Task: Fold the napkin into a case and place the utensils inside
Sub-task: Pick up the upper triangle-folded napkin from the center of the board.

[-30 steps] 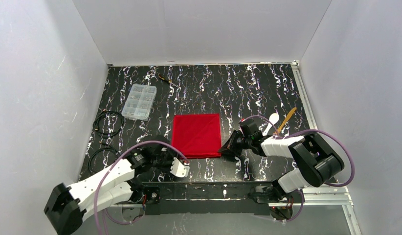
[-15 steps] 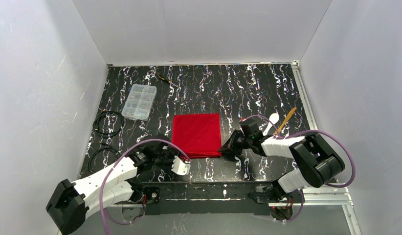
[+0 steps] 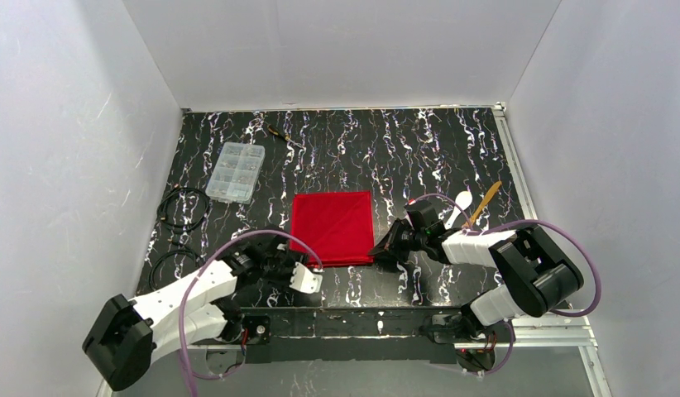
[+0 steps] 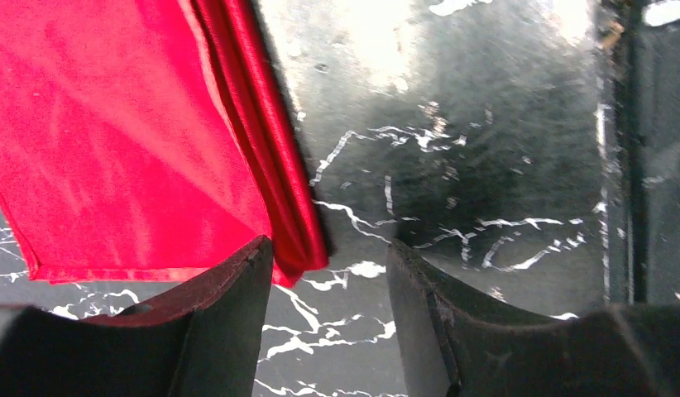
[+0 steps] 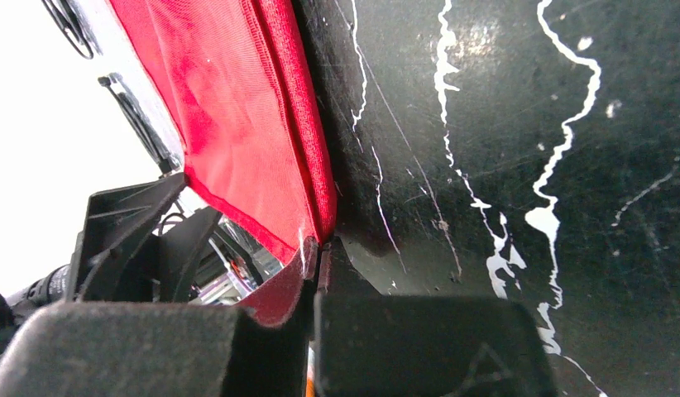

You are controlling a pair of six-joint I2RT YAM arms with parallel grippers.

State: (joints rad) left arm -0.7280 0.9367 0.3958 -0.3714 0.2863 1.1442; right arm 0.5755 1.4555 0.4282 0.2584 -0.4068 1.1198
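- The napkin [image 3: 332, 228] lies flat at the middle of the black, white-veined worktop [image 3: 386, 149], a red square with its sides roughly parallel to the worktop's edges.
- In both wrist views the napkin [image 4: 130, 141] shows several stacked layers along one edge, so it lies folded over.
- The right hand [image 3: 380, 251] sits low at the napkin's near right corner, reaching in from the right.
- In the right wrist view the right hand [image 5: 318, 248] is clenched, its fingers pressed together with the very tip of the red cloth [image 5: 229, 107] pinched between them.
- That corner is drawn slightly up off the worktop at the pinch.
- The left hand [image 3: 308, 277] is at the napkin's near left corner, close to the worktop's near edge.
- In the left wrist view the left hand [image 4: 324, 256] is released, its fingers [image 4: 229, 289] spread apart with nothing gripped.
- The layered corner of the cloth points into the gap between those fingers; whether either finger touches it cannot be told.
- The utensils rest well apart from the napkin, on the right of the worktop beyond the right arm: the white spoon [image 3: 462, 201] just beside the yellow-gold piece [image 3: 488, 201].
- A clear compartment box [image 3: 232, 171] stands to the far left of the napkin.
- A thin black-and-yellow tool [image 3: 280, 133] lies near the back edge.
- Two black cable coils [image 3: 184, 207] lie along the left side.
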